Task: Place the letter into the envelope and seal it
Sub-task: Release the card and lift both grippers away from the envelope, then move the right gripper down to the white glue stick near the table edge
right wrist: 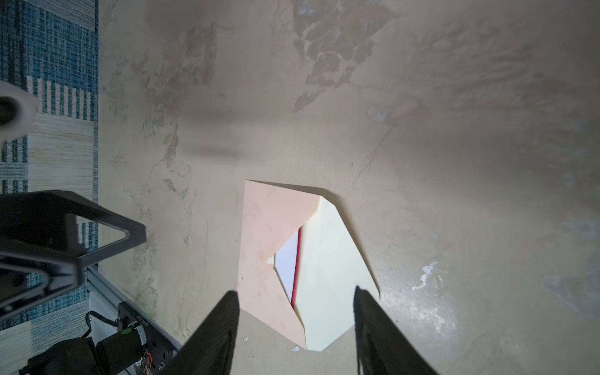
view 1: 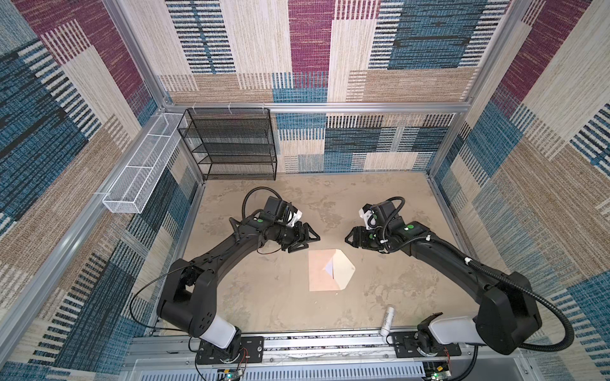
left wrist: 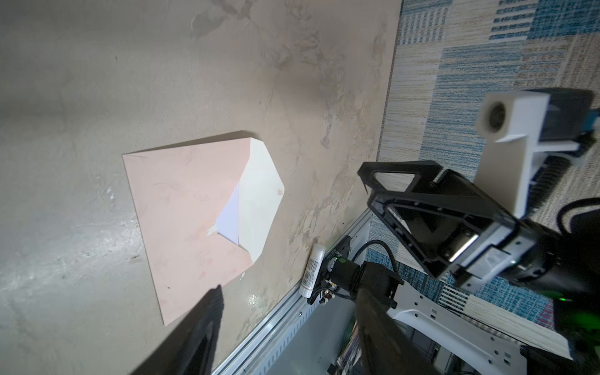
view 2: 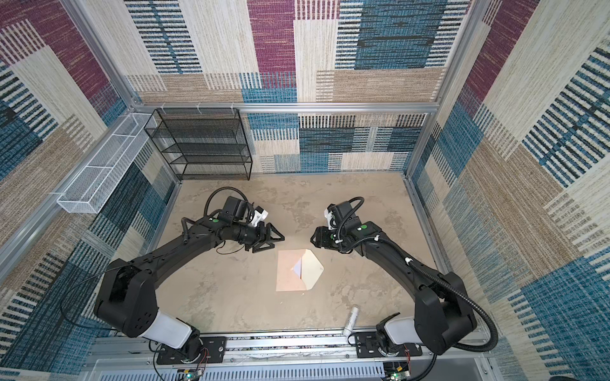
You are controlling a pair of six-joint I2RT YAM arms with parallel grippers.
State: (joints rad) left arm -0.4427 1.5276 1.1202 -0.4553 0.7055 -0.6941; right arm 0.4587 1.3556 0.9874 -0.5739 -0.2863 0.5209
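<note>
The peach-tan envelope [view 1: 321, 275] [view 2: 288, 275] lies flat mid-table, its cream-lined flap [view 1: 344, 272] [left wrist: 259, 201] [right wrist: 331, 276] opened out to the right. The letter [view 1: 329, 269] [view 2: 298, 269] sits inside it. Only a white wedge [left wrist: 230, 217] of it shows at the mouth, with a red edge in the right wrist view [right wrist: 287, 263]. My left gripper [view 1: 308, 239] [view 2: 275, 239] [left wrist: 289, 292] hovers open behind the envelope's left corner, holding nothing. My right gripper [view 1: 348, 239] [view 2: 313, 239] [right wrist: 295, 290] hovers open behind the flap, also holding nothing.
A small white tube [view 1: 387, 320] [view 2: 350, 320] [left wrist: 312, 271] lies at the front edge by the right arm's base. A black mesh shelf [view 1: 231, 145] stands at the back left, and a white mesh basket [view 1: 142, 171] hangs on the left wall. A metal rail [view 1: 313, 339] borders the front.
</note>
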